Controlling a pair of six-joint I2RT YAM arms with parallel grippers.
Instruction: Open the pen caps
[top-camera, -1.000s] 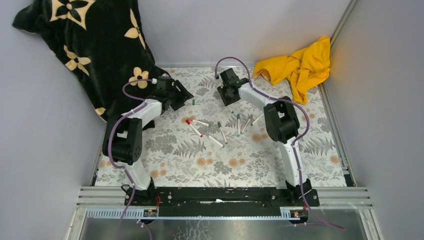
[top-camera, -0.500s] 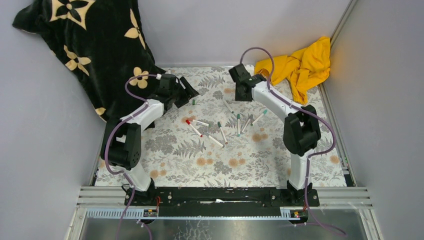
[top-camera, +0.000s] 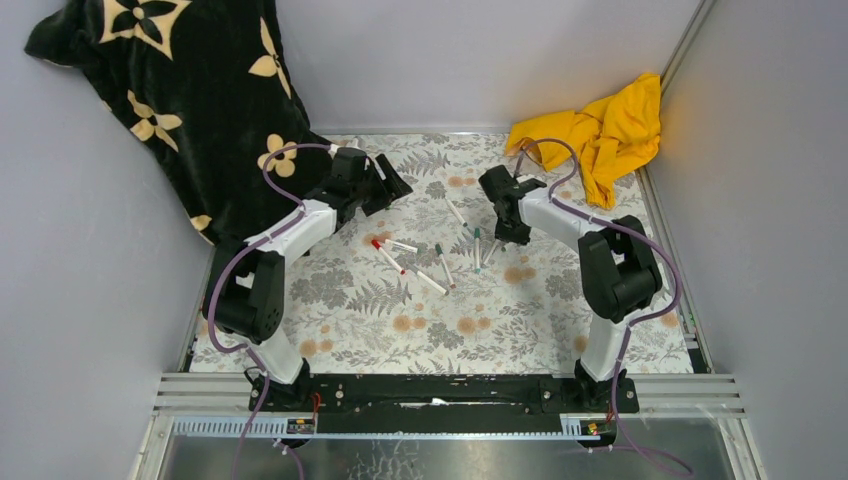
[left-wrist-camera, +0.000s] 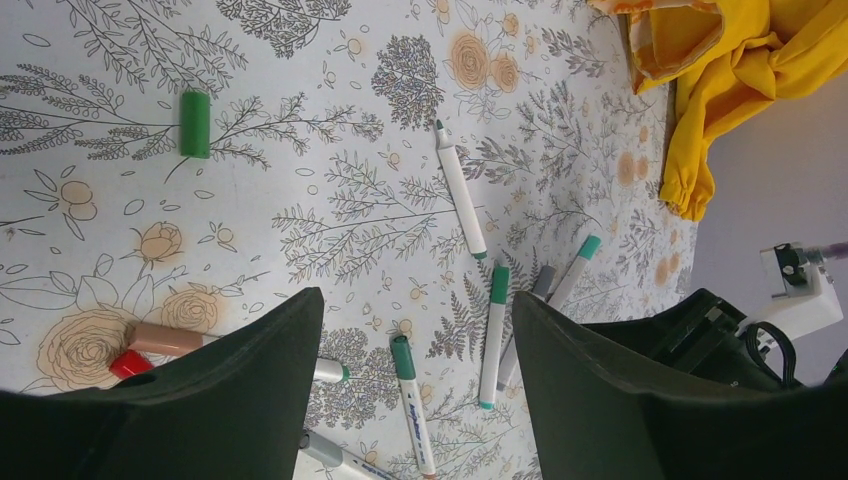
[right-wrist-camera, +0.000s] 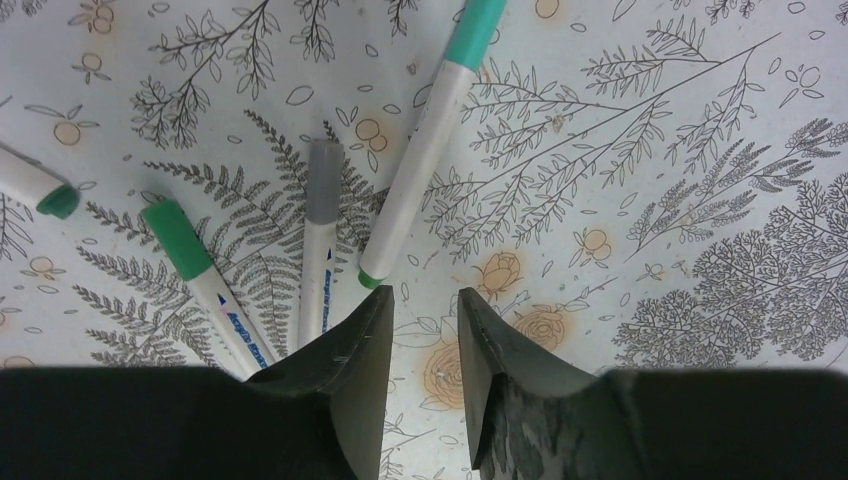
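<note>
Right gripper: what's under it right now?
Between the open fingers of the right gripper only bare floral table cover shows. The grey-capped pen and green-capped pen run under one finger, their rear ends covered. The teal-capped pen stops just short of it.

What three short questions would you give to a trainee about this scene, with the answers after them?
1. True or false: the right tool grips a pen.
2. The loose green cap lies: A) alone on the table; B) on the blanket; C) on a pen.
3. Fill in: in the right wrist view, the middle cap, between the teal cap and the green cap, is ___ in colour.
Key: 1 false; 2 A; 3 grey.
</note>
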